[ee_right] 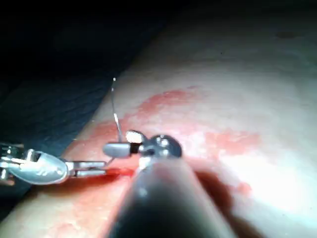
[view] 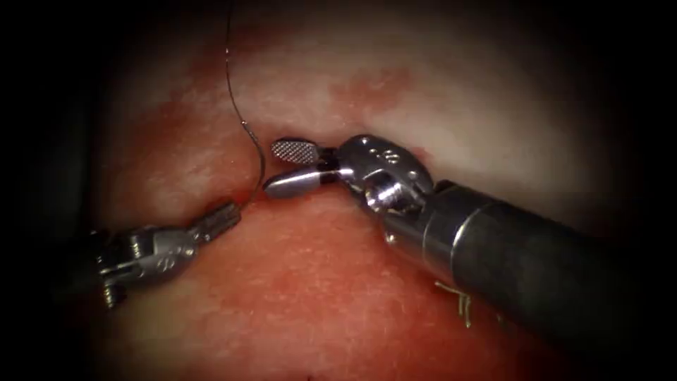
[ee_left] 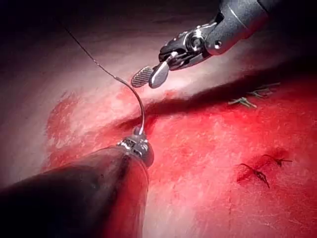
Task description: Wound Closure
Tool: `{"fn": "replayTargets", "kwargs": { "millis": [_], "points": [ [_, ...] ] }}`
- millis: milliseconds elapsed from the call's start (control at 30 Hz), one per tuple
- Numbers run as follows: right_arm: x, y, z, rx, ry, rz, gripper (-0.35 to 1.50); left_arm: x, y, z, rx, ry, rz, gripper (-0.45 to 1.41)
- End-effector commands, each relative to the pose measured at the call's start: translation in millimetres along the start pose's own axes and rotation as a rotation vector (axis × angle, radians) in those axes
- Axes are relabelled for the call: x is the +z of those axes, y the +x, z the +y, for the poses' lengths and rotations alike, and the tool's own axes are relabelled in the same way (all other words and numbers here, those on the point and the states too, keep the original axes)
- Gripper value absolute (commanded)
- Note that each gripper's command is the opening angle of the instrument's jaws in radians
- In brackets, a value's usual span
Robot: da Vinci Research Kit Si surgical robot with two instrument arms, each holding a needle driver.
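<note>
1. Nearest our endoscope, below the cut (view: 233, 185), we see the left tool (view: 227, 214) with its jaws pressed together on the needle (view: 258, 159). It grips the lower end of the curve, right where the tissue (view: 317, 296) opens.

2. Just above that grip, the needle rises off the cut in a shallow arc, its long axis running nearly straight up and away from the left tool's tips. We cannot tell whether its lowest part sits in the tissue or merely rests against it; the red fluid (view: 296, 247) hides that spot.

3. Right of the needle and level with its upper half, the right tool (view: 285, 166) stands with its jaws spread and holding nothing. The tips lie just beside the needle's curve and point at it across the cut, apart from it as far as we can judge.

4. Above the needle, the thread (view: 229, 70) carries on from its upper end and runs away over the pale tissue.

5. Farther right along the cut, under the right tool's shaft, lie short cut ends of thread (view: 458, 300).

6. We judge the left tool far nearer the needle, being on it; the right tool's open jaws face the shaft of the curve side-on.
</note>
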Motion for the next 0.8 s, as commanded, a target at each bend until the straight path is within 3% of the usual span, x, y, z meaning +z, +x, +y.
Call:
{"fn": "replayTargets", "kwargs": {
  "millis": [33, 300, 400, 500, 800],
  "points": [
    [1.3, 0.2, 0.5, -0.003, 0.004, 0.001, 0.87, 0.7, 0.1, 0.4, 0.007, -0.002, 0.002, -0.45],
    [2.4, 0.1, 0.3, -0.003, 0.016, 0.003, 0.85, 0.7, 0.5, 0.6, 0.017, -0.004, 0.012, -0.45],
    [2.6, 0.1, 0.3, -0.003, 0.022, 0.003, 0.70, 0.7, 0.5, 0.6, 0.029, -0.005, 0.014, -0.45],
    [2.6, 0.2, 0.3, -0.003, 0.030, 0.002, -0.35, 0.7, 0.5, 0.6, 0.035, -0.006, 0.016, -0.45],
    [2.3, 0.2, 1.0, -0.057, 0.009, 0.006, -0.35, 0.4, 1.5, 0.8, 0.040, -0.024, 0.049, -0.45]
  ]
}}
